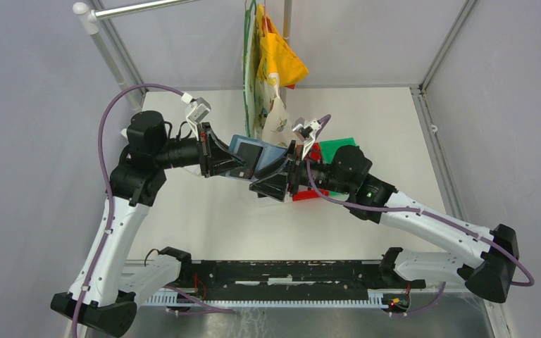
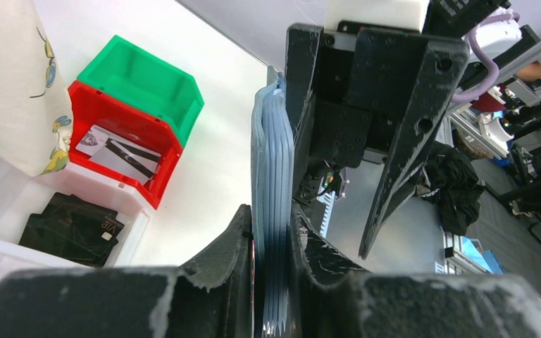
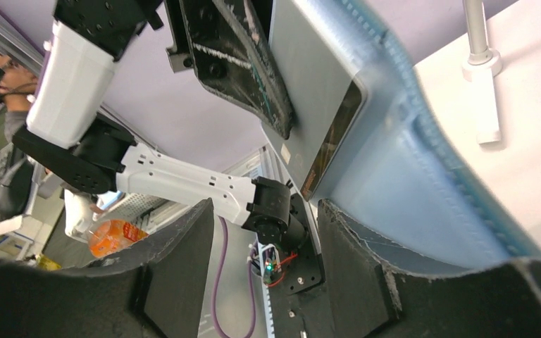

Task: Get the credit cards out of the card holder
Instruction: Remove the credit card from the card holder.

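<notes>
My left gripper (image 1: 236,160) is shut on the teal-blue card holder (image 1: 257,156) and holds it above the table; in the left wrist view its fingers (image 2: 236,243) clamp the holder's layered edge (image 2: 273,162). My right gripper (image 1: 280,181) is open at the holder's right end. In the right wrist view nothing lies between its jaws, and the holder's pale blue inside (image 3: 401,176) rests against one finger (image 3: 352,246). A dark card edge (image 3: 331,137) shows in a pocket. Grey credit cards (image 2: 116,151) lie in a red bin (image 2: 151,186). Black cards (image 2: 70,225) lie in a white bin (image 2: 137,225).
A green bin (image 2: 141,77) stands to the right of the red one; both also show in the top view, green (image 1: 338,146) and red (image 1: 308,195), under my right arm. Patterned and yellow bags (image 1: 268,70) hang from a rail at the back middle, close behind the holder.
</notes>
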You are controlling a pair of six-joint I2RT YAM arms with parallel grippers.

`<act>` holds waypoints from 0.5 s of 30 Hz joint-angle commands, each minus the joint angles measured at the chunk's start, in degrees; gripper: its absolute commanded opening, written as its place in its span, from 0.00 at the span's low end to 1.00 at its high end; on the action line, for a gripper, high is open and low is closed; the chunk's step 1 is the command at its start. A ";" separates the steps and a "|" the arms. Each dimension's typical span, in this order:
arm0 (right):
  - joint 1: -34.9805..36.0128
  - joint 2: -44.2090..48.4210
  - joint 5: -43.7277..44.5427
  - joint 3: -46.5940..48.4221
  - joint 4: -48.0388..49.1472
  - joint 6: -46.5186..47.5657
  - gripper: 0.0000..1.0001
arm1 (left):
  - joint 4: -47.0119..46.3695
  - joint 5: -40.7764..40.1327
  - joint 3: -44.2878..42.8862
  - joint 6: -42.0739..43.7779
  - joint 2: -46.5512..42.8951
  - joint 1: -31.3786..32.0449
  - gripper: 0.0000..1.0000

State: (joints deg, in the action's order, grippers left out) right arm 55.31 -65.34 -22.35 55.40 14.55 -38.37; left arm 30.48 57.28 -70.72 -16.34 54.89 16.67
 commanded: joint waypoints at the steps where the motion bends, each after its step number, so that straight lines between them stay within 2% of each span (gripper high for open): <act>1: -2.86 1.09 1.53 -0.73 4.60 -2.12 0.60 | -2.81 10.34 -0.17 -5.46 -1.80 0.36 0.02; 10: -3.44 -0.53 -0.24 0.42 6.71 -3.71 0.56 | -2.80 12.15 0.22 -5.55 -2.11 0.43 0.03; 15: -3.37 -0.63 1.88 0.24 5.30 -3.15 0.55 | -2.80 14.92 0.23 -5.64 -2.45 0.38 0.03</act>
State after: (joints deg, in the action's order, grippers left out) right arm 52.82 -65.12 -25.30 55.09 18.22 -42.35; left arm 29.85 61.10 -69.84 -17.41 54.59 16.25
